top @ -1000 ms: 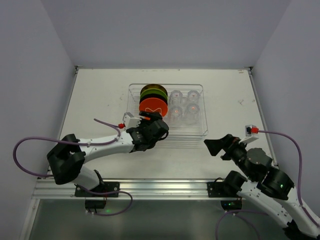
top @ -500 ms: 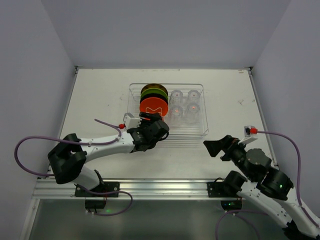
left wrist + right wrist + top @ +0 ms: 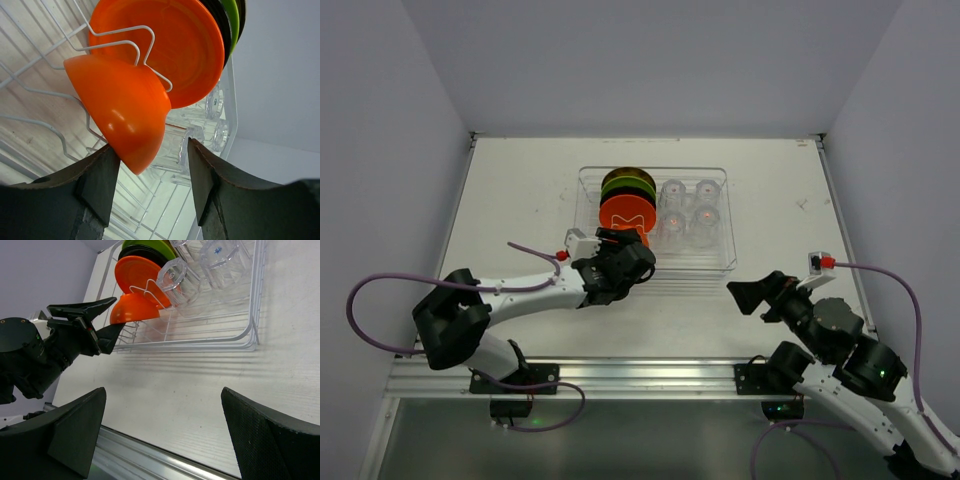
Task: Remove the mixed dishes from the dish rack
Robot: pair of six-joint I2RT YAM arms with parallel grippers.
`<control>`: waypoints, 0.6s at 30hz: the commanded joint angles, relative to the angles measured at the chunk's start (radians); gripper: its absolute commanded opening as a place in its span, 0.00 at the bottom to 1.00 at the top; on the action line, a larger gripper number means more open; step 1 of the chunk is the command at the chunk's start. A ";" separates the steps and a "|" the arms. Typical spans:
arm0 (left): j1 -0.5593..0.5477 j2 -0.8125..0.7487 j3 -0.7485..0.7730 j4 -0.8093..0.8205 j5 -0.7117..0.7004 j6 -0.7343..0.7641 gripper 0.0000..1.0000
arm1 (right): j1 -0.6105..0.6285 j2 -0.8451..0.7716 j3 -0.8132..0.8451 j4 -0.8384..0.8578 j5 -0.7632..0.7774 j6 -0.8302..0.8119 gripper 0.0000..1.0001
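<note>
Small glossy orange bowl [image 3: 120, 110]: sits tilted on its side in the near-left part of the large clear plastic dish rack [image 3: 728, 262], propped against a thin white wire divider [image 3: 145, 30].

Directly behind the bowl is a round orange plate [image 3: 195, 50] standing on edge. Behind that are a black plate [image 3: 223, 22], a green plate [image 3: 627, 186] and a patterned yellow plate [image 3: 627, 175], packed in one row towards the far wall of the rack.

Four small clear glasses [image 3: 689, 206] stand in a two-by-two block in the right half of the rack, just beside the plates.

Left pincer [image 3: 150, 150]: reaches in over the near rim of the rack. The jaws are partly open and straddle the lower edge of the bowl.
- The left finger is at the bowl's side; I cannot tell whether it touches.
- The right finger stands apart from the bowl, with glasses visible in the gap.
- Nothing is clamped.

Open room:
- The rack sits in the far middle of the white table [image 3: 520, 200].
- Bare table lies to the left, to the right and on the near side.
- The plates and glasses crowd the bowl on its far and right sides.

Right pincer [image 3: 172, 425]: jaws are spread wide and hold nothing. It hangs over bare table near the near-right corner of the rack, well apart from the bowl.
</note>
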 commanded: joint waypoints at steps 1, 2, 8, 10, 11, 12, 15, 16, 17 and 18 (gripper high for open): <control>-0.007 0.036 -0.079 -0.111 -0.009 -0.606 0.57 | 0.002 -0.013 0.001 0.018 -0.015 -0.026 0.99; -0.005 0.030 -0.082 -0.107 -0.011 -0.608 0.57 | 0.002 -0.013 0.001 0.016 -0.015 -0.029 0.99; -0.008 0.021 -0.088 -0.104 -0.026 -0.605 0.57 | 0.001 -0.016 0.003 0.018 -0.027 -0.037 0.99; -0.010 0.015 -0.094 -0.104 -0.025 -0.605 0.57 | 0.002 -0.018 0.003 0.018 -0.032 -0.038 0.99; -0.010 0.010 -0.101 -0.105 -0.026 -0.606 0.57 | 0.002 -0.018 0.001 0.016 -0.033 -0.040 0.99; -0.011 0.004 -0.104 -0.105 -0.026 -0.606 0.57 | 0.001 -0.019 0.003 0.016 -0.033 -0.040 0.99; -0.014 -0.004 -0.111 -0.105 -0.035 -0.606 0.57 | 0.002 -0.019 0.003 0.018 -0.035 -0.042 0.99; -0.014 -0.004 -0.113 -0.105 -0.038 -0.608 0.57 | 0.001 -0.019 0.001 0.016 -0.035 -0.042 0.99; -0.014 -0.004 -0.113 -0.104 -0.046 -0.606 0.57 | 0.001 -0.021 0.000 0.018 -0.035 -0.040 0.99; -0.014 -0.005 -0.113 -0.104 -0.046 -0.608 0.57 | 0.001 -0.019 0.000 0.019 -0.036 -0.040 0.99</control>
